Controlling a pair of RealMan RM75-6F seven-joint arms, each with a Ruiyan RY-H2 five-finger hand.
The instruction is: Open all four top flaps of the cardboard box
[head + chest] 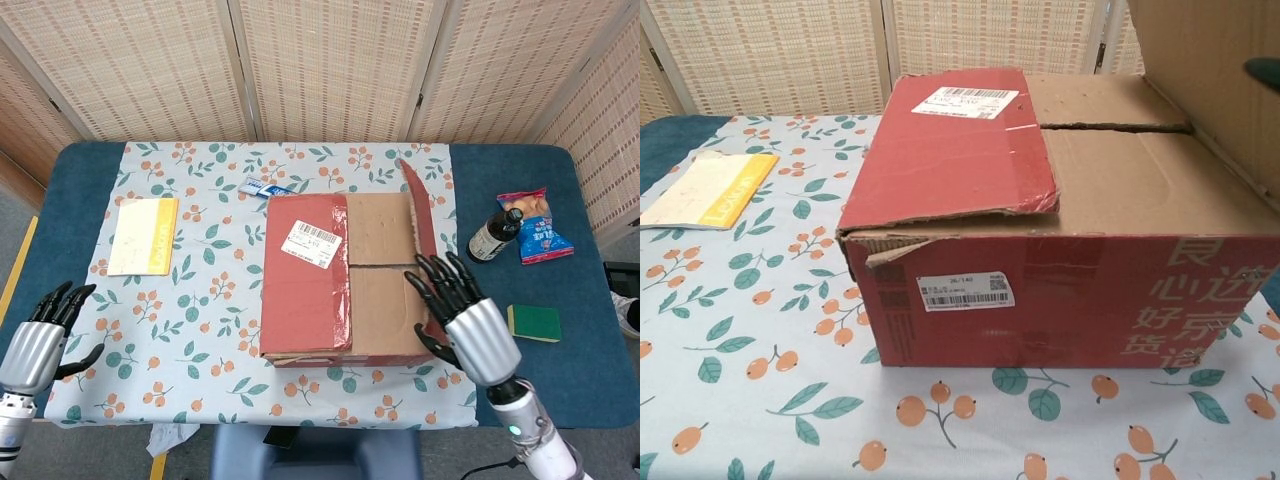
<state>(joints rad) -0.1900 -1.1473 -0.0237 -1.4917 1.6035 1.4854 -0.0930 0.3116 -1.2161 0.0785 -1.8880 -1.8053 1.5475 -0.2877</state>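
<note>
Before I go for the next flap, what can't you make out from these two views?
- Box contents: the two inner flaps lie shut over them in both views.
- Right hand: whether it grips the raised flap; the head view shows its back only, the chest view just a fingertip at the edge.
- Left hand: out of the chest view.
- Shipping label: print too small.

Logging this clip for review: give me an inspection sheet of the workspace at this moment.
Surface: blue table under a leaf-and-fruit patterned cloth.
Job's things: cardboard box; right flap raised upright, left flap flat and closed, two inner flaps exposed, lying flat.
Clutter: yellow booklet, dark bottle, snack bag, green sponge, small packet behind the box.
Hands: right hand at the raised flap, fingers spread; left hand at the table's near left edge, holding nothing.
Cables: nothing seen.
Surroundings: woven screen panels.
</note>
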